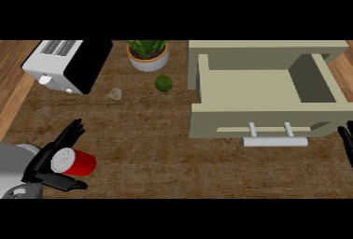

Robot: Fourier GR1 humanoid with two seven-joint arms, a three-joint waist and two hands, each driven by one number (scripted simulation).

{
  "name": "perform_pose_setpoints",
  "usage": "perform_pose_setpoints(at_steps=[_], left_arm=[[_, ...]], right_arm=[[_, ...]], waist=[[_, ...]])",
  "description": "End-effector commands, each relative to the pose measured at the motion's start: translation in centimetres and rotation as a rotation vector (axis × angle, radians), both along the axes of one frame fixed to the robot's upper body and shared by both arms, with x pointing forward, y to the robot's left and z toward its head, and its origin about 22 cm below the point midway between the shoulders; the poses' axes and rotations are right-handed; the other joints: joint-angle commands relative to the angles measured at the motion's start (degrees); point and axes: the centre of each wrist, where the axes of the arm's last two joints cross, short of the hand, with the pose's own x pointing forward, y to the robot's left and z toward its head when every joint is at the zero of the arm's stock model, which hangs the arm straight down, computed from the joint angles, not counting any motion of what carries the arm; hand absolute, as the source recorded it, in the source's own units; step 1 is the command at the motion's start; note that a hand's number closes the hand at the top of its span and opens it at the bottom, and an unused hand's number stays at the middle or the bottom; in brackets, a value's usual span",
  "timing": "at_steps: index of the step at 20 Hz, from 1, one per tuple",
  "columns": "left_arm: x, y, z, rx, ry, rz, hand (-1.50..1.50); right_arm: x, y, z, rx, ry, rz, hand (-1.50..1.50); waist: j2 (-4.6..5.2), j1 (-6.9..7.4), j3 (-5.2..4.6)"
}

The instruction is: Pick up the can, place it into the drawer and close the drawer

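we see the can (74, 162), red with a pale top, lying on its side near the lower left of the wooden counter (158, 149). our left hand (53, 161) is at it: the fingers reach up past the can's pale end and the thumb curls beneath it, but the hand is still open, not yet closed around the can. the grey left forearm (15, 168) comes in from the lower left corner.

the drawer (265, 95) stands pulled open at the upper right, well apart from the can, with its pale handle (274, 140) facing us.

our right hand (347, 142) shows only at the right edge, just beside the drawer's front, fingers straight and pointing up.

further back sit a potted plant (147, 53), a small green fruit (163, 84), a little clear glass (116, 94) and a white and black appliance (67, 65).
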Motion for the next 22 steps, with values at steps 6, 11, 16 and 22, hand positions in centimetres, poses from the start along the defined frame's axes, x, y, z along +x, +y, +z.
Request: perform_pose_setpoints(at_steps=[6,11,16,22], left_arm=[[-0.5,0.3,-0.1,-0.063,-0.039,-0.074,-1.5],[1.7,-3.8,-1.2,-0.091,-0.052,-0.109,1.5],[1.0,-4.6,0.8,-0.144,-0.03,-0.142,1.5],[1.4,-6.3,1.8,-0.195,-0.069,-0.174,1.5]], right_arm=[[-0.7,-1.3,-1.0,0.015,0.019,-0.002,-1.5],[0.3,-0.3,-0.5,-0.014,0.007,-0.005,-1.5],[-1.0,0.3,-0.7,0.019,-0.019,0.002,-1.5],[-1.4,0.9,-0.8,0.016,-0.022,-0.002,-1.5]], waist=[[-0.04,0.19,-0.05],[0.04,0.03,-0.07],[-0.17,0.43,0.0],[-0.1,0.32,-0.03]])
